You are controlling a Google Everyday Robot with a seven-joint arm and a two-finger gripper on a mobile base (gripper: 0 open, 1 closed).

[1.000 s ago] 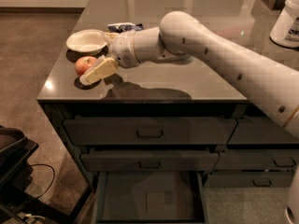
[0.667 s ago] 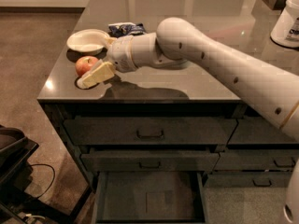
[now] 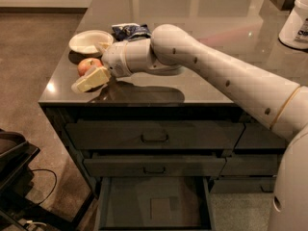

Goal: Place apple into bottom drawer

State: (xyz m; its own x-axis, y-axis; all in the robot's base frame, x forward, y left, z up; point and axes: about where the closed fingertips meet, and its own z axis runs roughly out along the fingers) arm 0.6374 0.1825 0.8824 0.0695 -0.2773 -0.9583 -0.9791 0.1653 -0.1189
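The apple (image 3: 85, 64), orange-red with yellowish patches, sits near the front left corner of the dark countertop (image 3: 202, 88). My gripper (image 3: 91, 73) reaches in from the right and is open around it: a cream finger (image 3: 94, 79) lies along the apple's near side, and the far finger shows above the apple, in front of the bowl. The apple rests on the counter. The bottom drawer (image 3: 130, 196) of the left column is pulled open below, with a bare grey floor and a faint paler square.
A white bowl (image 3: 89, 41) sits just behind the apple, and a blue packet (image 3: 129, 31) lies beside it. A white container (image 3: 296, 20) stands at the back right. Two shut handled drawers (image 3: 154, 137) are above the open one. Dark equipment (image 3: 14, 162) stands on the floor at left.
My gripper has slid a little to the left and down along the apple's near side. The apple and drawer have not moved.
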